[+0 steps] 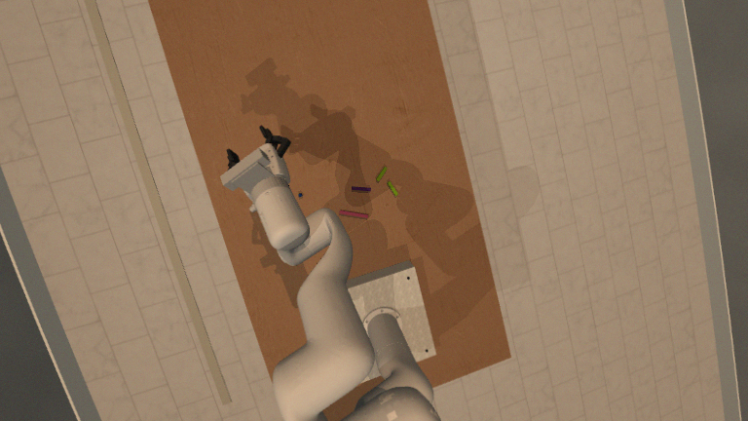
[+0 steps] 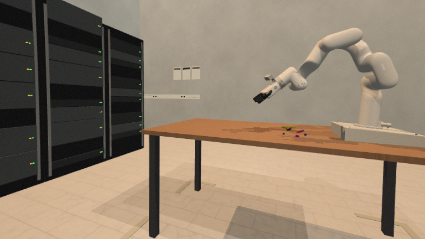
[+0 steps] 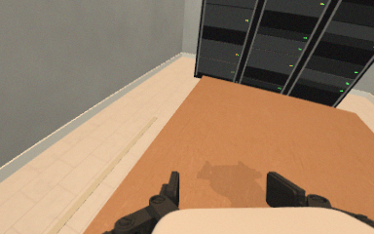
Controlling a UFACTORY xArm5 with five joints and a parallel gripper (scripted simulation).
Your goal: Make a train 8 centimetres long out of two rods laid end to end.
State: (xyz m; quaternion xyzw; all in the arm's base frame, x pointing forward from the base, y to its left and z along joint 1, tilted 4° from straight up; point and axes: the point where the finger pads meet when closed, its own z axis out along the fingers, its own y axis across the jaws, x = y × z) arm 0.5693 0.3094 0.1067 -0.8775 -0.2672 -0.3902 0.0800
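No train is made: with the hand (image 1: 247, 141) (image 2: 258, 99) (image 3: 222, 186) empty, fingers spread above the bench (image 1: 309, 19) (image 2: 194, 126) (image 3: 243, 127), the purple rod (image 1: 360, 189) (image 2: 288, 129) and magenta rod (image 2: 296, 135), a likely pair, lie apart, below it towards the arm's base, both left to align.

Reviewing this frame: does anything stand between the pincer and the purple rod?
Nothing visible does. In the top and exterior views, only open air separates the open, raised pincer from the purple rod, which lies low on the table.
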